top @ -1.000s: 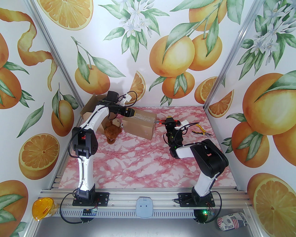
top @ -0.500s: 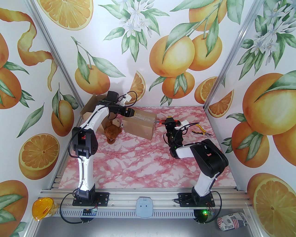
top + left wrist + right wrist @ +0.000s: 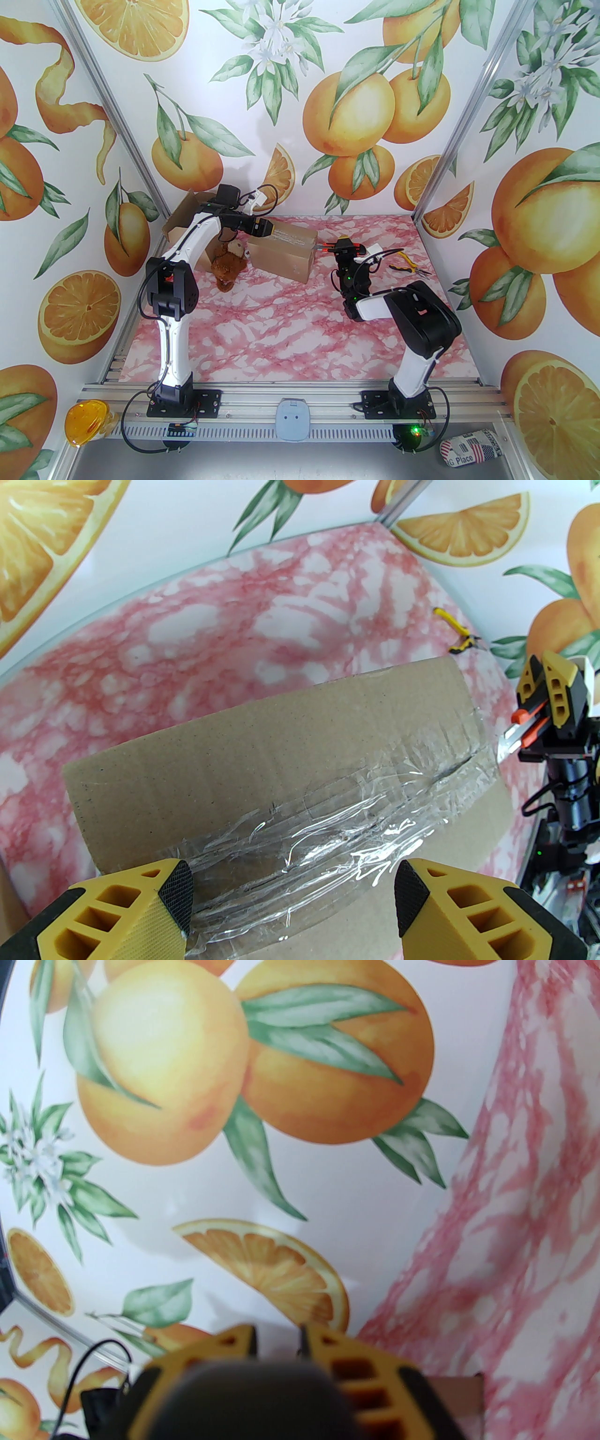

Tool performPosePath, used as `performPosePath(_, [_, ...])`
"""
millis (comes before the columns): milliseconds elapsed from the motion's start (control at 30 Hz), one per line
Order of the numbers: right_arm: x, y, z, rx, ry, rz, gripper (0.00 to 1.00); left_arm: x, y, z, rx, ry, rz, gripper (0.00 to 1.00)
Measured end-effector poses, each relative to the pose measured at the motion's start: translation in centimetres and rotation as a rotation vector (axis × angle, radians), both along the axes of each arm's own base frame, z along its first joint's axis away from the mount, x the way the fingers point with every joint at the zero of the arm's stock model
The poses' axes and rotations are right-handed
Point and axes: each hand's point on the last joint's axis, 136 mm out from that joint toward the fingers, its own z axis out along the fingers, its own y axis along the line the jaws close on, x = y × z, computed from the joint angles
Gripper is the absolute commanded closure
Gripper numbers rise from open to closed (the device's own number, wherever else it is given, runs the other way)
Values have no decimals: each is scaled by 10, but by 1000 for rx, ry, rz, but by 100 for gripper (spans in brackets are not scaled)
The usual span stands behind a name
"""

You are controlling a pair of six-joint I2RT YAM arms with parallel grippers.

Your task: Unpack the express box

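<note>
Pink desk (image 3: 300,328), nothing moved: left pincer (image 3: 293,892) apart over the box (image 3: 281,742), right pincer (image 3: 543,700) clamped on a knife (image 3: 518,733) beside it (unsealing looks paused).

Box (image 3: 262,742): matt, grainy brown cardboard. Tape (image 3: 328,822) across it: clear plastic, glossy, wrinkled. Tabletop (image 3: 290,328): smooth pink marbling; toy (image 3: 228,268) fuzzy plush.

Orange-print walls (image 3: 281,154), pink marble tabletop (image 3: 281,328)
</note>
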Motion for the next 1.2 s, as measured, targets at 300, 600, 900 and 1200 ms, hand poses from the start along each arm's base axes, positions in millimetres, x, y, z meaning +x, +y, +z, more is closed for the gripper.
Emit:
performPosePath(300, [2,-2,-5,53,-9,-24,100,-1,1,-2,-2,-11,1,28])
performPosePath(600, [3,-3,-10,87,23,-55,100,-9,3,-1,-14,-23,16,29])
performPosePath(900, [0,-4,-9,74,57,-98,100,-21,2,0,-29,2,47,29])
performPosePath(1200, [-3,-5,-4,51,61,-138,100,-36,-1,2,-66,50,100,29])
